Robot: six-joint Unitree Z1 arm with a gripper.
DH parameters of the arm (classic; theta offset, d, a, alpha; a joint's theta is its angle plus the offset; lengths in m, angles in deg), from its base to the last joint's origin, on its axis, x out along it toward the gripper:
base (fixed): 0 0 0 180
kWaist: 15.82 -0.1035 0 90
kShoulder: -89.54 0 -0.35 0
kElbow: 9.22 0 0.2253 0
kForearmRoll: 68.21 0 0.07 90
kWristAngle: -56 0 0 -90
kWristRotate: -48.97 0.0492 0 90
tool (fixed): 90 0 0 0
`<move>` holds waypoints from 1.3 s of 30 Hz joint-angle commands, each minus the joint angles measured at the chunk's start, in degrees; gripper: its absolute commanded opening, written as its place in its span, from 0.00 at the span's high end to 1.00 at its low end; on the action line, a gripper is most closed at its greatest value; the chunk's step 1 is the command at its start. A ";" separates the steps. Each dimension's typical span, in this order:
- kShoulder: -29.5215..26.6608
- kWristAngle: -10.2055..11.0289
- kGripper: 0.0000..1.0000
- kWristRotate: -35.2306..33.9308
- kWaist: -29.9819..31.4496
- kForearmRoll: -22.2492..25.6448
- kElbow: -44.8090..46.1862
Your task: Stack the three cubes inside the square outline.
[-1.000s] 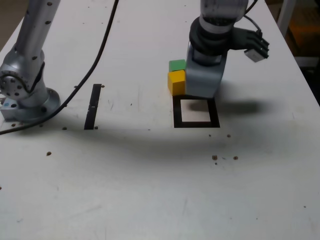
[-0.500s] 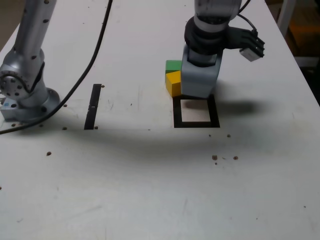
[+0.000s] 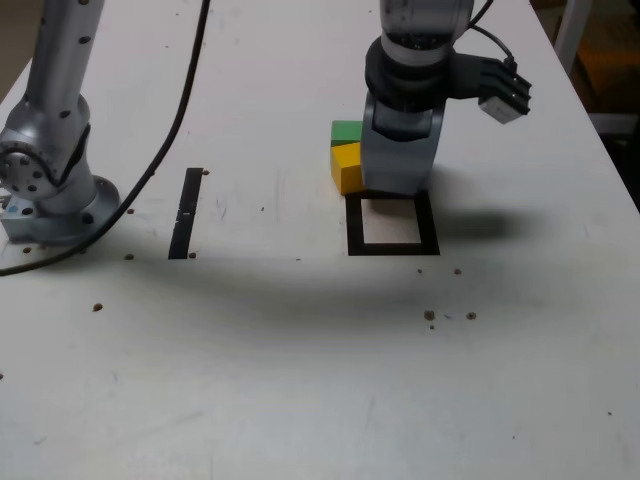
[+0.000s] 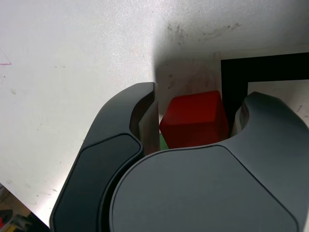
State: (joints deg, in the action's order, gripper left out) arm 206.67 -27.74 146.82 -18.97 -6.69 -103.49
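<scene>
The red cube (image 4: 194, 119) is seen between the spread fingers of the gripper (image 4: 195, 123), unclamped, on the table just outside the square outline (image 3: 392, 223). The yellow cube (image 3: 346, 166) and green cube (image 3: 346, 131) are found beside the gripper, on the exterior view's left.

The square outline (image 3: 393, 222) is found on the table (image 3: 300, 380), midway front to back and right of centre in the exterior view. Just behind the outline's far side the gripper (image 3: 398, 165) is set down — one cube (image 4: 194, 119) is seen between its jaws in the wrist view, beside the outline's corner. Two further cubes (image 3: 347, 165) (image 3: 346, 131) are placed at the gripper's left in the exterior view, one directly behind the other. A tape strip (image 3: 186, 212) lies well to the left; the arm base (image 3: 45, 190) stands at the table's left edge.
</scene>
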 commanded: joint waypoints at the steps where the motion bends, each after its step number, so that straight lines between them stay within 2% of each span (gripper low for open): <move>1: -1.06 0.24 0.41 -0.03 0.17 -0.98 0.66; 6: -3.03 0.65 0.44 -0.03 0.28 -4.14 3.11; 11: -3.60 0.14 0.51 -0.32 0.34 -3.77 2.95; 15: -4.35 -0.34 0.53 -1.87 0.35 -1.25 1.75; 23: -11.06 0.42 0.54 -9.24 1.31 5.77 -1.35; 27: -11.58 0.75 0.56 -12.59 2.36 9.40 -4.23; 29: -11.31 1.63 0.57 -14.52 2.98 10.16 -4.92; 33: -11.09 5.12 0.57 -18.88 4.59 10.38 -4.96; 34: -11.11 5.36 0.57 -19.16 4.70 10.40 -4.95; 37: -10.96 7.20 0.51 -21.00 5.38 10.49 -5.27; 39: -9.77 8.50 0.43 -21.52 5.62 10.60 -6.17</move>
State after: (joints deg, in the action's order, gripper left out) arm 196.10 -19.65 125.30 -13.46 3.90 -109.22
